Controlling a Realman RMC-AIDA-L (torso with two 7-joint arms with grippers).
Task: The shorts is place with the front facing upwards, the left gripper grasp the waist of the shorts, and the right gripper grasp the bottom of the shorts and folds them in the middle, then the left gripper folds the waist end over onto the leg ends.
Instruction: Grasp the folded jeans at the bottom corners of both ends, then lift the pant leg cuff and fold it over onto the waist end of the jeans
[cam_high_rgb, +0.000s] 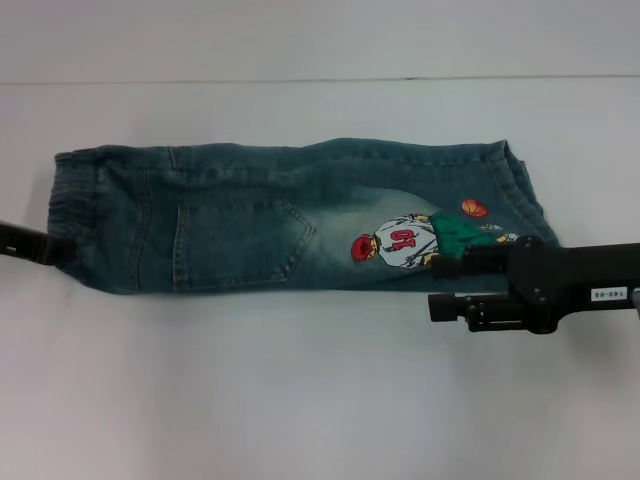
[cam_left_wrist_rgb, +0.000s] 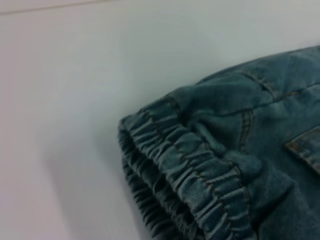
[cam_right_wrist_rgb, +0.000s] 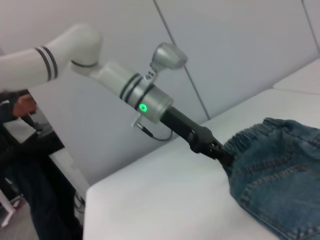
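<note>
Head view: the shorts (cam_high_rgb: 250, 220) flat on the white table (cam_high_rgb: 300, 400), already doubled lengthwise, back pocket and embroidered player (cam_high_rgb: 405, 243) facing up. The waist (cam_high_rgb: 75, 215) right at the tip of the left gripper (cam_right_wrist_rgb: 222, 154), touching it; clamped or merely pressed against the elastic, cannot tell. The leg ends (cam_high_rgb: 525, 195) just beyond the right gripper (cam_high_rgb: 445, 285), which hangs spread wide with nothing held, 1 finger over the near edge of the denim beside the player, the other out over bare table. Risks, as a judgement: lifting the waist with only the top layer of elastic caught, so the lower layer drags and the lengthwise fold opens; carrying the waist over at an angle, so it lands askew of the hems; snagging the right gripper, parked well above the cloth where the waist should land, unless cleared away beforehand. Writing: 2 red digits on the player's jersey, apparently a 1 and a 0, seen upside down; a small white label (cam_high_rgb: 607, 294) on the right arm, seemingly "140-08", not read with certainty. No brand name visible.
</note>
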